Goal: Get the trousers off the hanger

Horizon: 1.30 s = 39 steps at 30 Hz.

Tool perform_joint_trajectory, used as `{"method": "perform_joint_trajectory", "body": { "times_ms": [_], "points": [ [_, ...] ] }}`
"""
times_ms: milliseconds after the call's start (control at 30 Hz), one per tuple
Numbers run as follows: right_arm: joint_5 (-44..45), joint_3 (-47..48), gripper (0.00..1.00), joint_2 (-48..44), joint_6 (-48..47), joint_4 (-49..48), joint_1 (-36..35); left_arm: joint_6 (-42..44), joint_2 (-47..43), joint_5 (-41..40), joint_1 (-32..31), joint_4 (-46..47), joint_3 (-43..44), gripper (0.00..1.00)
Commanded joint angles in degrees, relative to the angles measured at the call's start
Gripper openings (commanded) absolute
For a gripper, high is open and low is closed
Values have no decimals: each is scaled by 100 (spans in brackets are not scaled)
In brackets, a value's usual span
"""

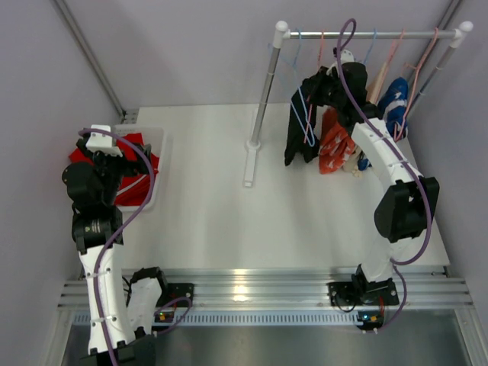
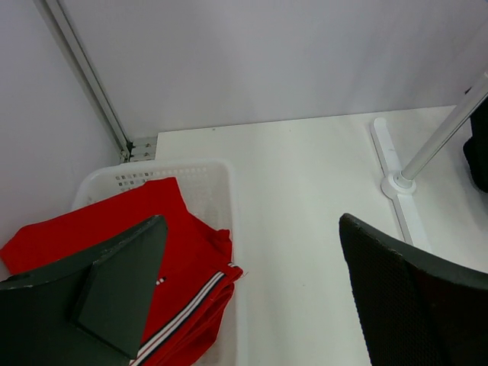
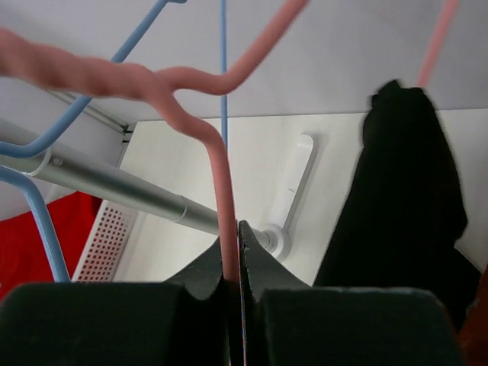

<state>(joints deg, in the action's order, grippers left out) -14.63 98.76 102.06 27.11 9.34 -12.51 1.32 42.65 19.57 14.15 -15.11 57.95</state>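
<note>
The black trousers [image 1: 303,122] hang from the rack rail [image 1: 374,33]; they also show at the right of the right wrist view [image 3: 412,198]. My right gripper [image 1: 332,76] is raised among the hangers and is shut on the wire of a pink hanger [image 3: 221,175], its jaws [image 3: 238,252] pinching it. The red trousers [image 1: 130,164] lie in the white basket [image 1: 162,141] at the left. My left gripper [image 1: 114,162] hovers over that basket, open and empty [image 2: 252,305], above the red trousers [image 2: 191,259].
An orange-and-white garment [image 1: 333,143] and a blue-and-white garment [image 1: 394,105] hang right of the black trousers. Blue hangers [image 3: 46,229] hang beside the pink one. The rack's pole [image 1: 263,91] and white foot [image 2: 396,183] stand mid-table.
</note>
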Motion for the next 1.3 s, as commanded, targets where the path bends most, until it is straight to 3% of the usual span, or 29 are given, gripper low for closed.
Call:
{"method": "perform_joint_trajectory", "body": {
  "times_ms": [0,900,1267],
  "points": [
    [-268,346,0,-125,188,-82,30,-97,6,-24,0,79,40,99],
    [-1419,1022,0,-1214,1296,-530,689,-273,-29,-32,0,52,181,99],
    [-1885,-514,0,-2620,1551,-83,759,-211,-178,2,9,-27,102,99]
  ]
}}
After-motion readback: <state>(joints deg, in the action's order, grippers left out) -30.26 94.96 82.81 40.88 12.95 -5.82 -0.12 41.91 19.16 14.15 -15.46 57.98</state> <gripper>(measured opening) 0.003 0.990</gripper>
